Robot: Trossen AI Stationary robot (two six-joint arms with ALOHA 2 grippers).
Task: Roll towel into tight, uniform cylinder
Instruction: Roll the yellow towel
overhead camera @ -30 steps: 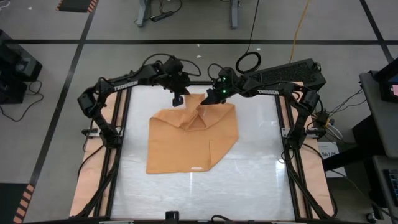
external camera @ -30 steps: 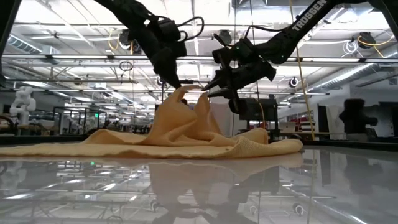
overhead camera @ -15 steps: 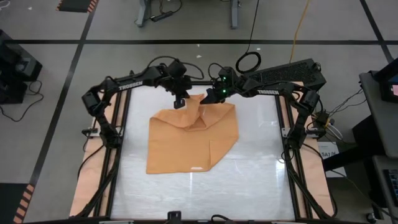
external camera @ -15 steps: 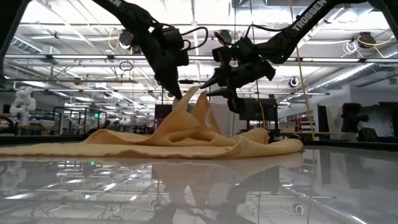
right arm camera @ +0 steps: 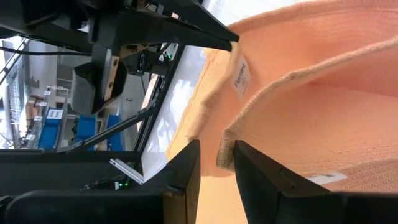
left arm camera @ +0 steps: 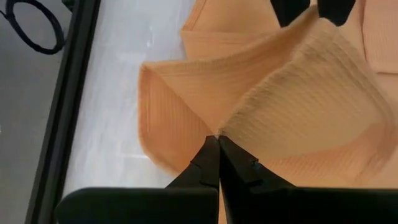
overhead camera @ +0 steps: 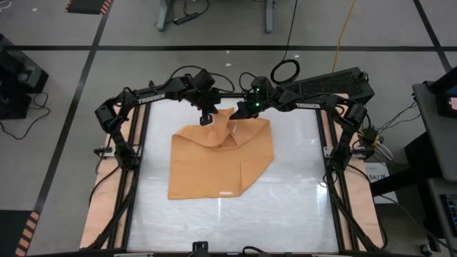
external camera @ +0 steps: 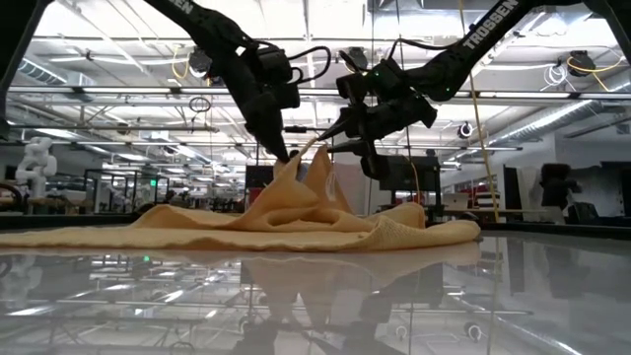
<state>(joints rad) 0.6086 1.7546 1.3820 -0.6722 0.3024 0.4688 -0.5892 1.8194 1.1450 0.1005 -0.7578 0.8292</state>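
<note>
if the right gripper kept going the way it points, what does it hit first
Most likely the towel itself: the right gripper has the raised edge between its fingers, with more cloth folded just ahead. Beyond that the left gripper sits close, though depth is hard to judge.

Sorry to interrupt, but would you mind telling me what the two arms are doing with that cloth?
The left arm is pinching the far edge of the orange towel and holding it up off the white table. The left gripper is shut on a raised fold, and the right gripper is still part open around the edge right beside it. The rest of the towel lies flat and spread out, so no roll has formed yet.
</note>
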